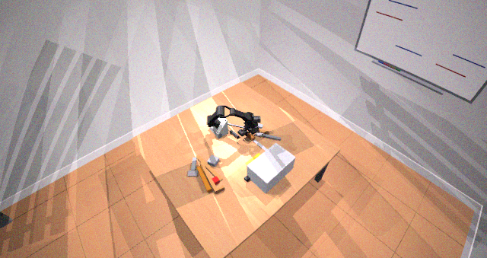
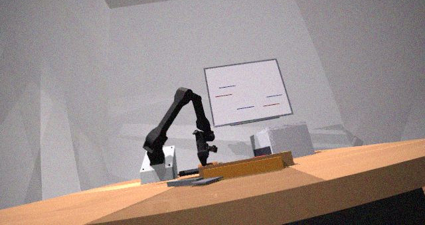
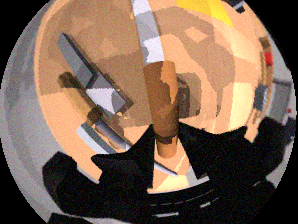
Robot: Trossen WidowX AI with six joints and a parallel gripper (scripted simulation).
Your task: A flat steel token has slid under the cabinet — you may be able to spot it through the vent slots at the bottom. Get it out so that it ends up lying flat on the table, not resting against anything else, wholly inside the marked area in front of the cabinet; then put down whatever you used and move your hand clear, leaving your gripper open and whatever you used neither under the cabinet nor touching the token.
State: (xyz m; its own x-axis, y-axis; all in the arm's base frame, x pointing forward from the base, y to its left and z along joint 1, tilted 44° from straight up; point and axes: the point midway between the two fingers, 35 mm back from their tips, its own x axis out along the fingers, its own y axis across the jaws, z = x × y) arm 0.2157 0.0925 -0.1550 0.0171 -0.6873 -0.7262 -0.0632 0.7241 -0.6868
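My gripper (image 1: 250, 135) (image 2: 203, 164) (image 3: 162, 124) is shut on the wooden handle (image 3: 161, 92) of a tool. Its flat pale metal blade (image 1: 259, 145) (image 3: 147, 29) extends from the handle toward the cabinet. The white-grey cabinet (image 1: 271, 167) (image 2: 292, 139) stands beyond the blade's end. A yellow marking (image 1: 254, 158) (image 3: 204, 7) shows on the table in front of the cabinet, partly hidden by it in the top view. I cannot make out the token in any view. Whether the blade touches the table is too small to tell.
Grey angled metal pieces (image 3: 76, 56) and another wooden handle lie beside the held tool. A black cylinder (image 1: 234, 134) lies near the arm base (image 1: 220, 129). An orange bar (image 1: 204, 179) (image 2: 246, 166), a red block (image 1: 215, 180) and a grey block (image 1: 213, 160) lie farther off.
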